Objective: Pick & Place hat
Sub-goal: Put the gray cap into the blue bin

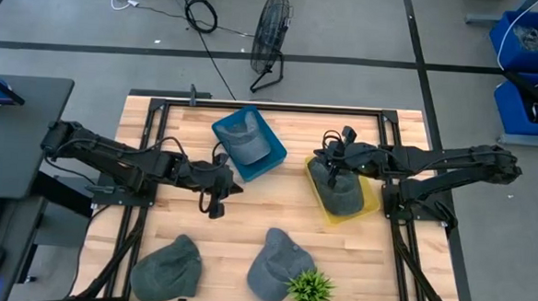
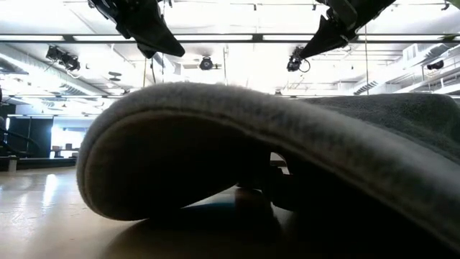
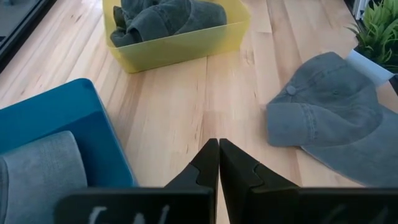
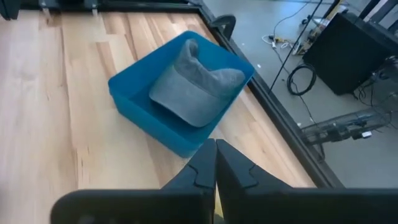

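Note:
A blue bin (image 1: 249,145) holds a grey-blue cap (image 4: 196,90). A yellow bin (image 1: 342,191) holds a dark grey cap (image 3: 165,17). Two more grey caps lie flat on the table near its near edge, one (image 1: 166,267) to the left and one (image 1: 280,262) in the middle, the latter also seen in the left wrist view (image 3: 336,121). My left gripper (image 3: 219,149) is shut and empty, above bare wood beside the blue bin. My right gripper (image 4: 216,149) is shut and empty, above the yellow bin's far end.
A small green potted plant (image 1: 310,287) stands at the near edge beside the middle cap. In the low view a cap's brim (image 2: 237,144) fills the picture. Bare wood lies between the two bins and the near caps.

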### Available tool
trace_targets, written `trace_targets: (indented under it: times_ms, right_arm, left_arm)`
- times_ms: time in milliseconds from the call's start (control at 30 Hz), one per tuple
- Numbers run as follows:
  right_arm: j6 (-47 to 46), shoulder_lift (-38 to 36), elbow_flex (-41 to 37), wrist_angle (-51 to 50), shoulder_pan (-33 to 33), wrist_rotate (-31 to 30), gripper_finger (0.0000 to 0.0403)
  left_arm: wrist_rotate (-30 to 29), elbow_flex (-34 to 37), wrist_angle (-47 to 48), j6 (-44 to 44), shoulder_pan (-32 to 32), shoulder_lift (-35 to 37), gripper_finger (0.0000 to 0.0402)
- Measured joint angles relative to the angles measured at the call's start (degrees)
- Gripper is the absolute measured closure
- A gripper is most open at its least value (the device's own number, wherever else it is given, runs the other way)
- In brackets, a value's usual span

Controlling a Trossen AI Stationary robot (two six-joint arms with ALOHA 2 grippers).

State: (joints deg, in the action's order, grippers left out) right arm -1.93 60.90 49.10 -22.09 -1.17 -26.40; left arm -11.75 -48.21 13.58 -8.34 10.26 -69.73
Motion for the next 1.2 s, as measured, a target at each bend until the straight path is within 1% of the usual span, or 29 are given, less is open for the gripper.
trace_targets:
  times_ms: [200, 267, 433, 500, 667, 833, 900, 1067, 1200]
  right_arm:
    - [3.92, 0.00, 0.00, 1.15, -0.15, 0.95, 0.0392]
    - [3.04, 0.43, 0.00, 1.53, -0.11, 6.12, 0.0392]
    - [-1.97, 4.28, 0.00, 5.44, -0.86, 25.35, 0.0390]
    - [-1.94, 7.04, 0.00, 7.62, -1.92, 28.89, 0.0384]
    - [-1.97, 16.55, 0.00, 12.60, -4.38, 31.81, 0.0347]
    - [-2.27, 24.88, 0.00, 18.17, -5.80, 39.41, 0.0286]
    - [-1.87, 27.21, 0.00, 20.30, -6.45, 41.19, 0.0261]
    - [0.90, 33.06, 0.00, 25.37, -8.29, 42.50, 0.0213]
    - [-0.61, 38.34, 0.00, 30.71, -9.03, 42.51, 0.0199]
  left_arm:
    - [0.00, 0.00, 0.02, 0.00, 0.00, 0.00, 0.0385]
    - [0.00, 0.00, 0.02, 0.00, 0.00, 0.00, 0.0385]
    - [0.00, 0.00, 0.04, 0.00, 0.00, 0.00, 0.0385]
    - [0.00, -0.02, 0.07, 0.00, 0.00, 0.00, 0.0385]
    - [0.01, -0.02, 0.25, -0.02, 0.00, 0.00, 0.0385]
    - [0.00, -0.02, 0.42, -0.02, 0.00, 0.00, 0.0385]
    - [0.01, -0.02, 0.42, -0.02, 0.00, 0.00, 0.0385]
    - [0.00, -0.02, 0.44, -0.04, 0.00, 0.00, 0.0385]
    - [0.01, -0.02, 0.44, -0.08, -0.01, 0.00, 0.0385]
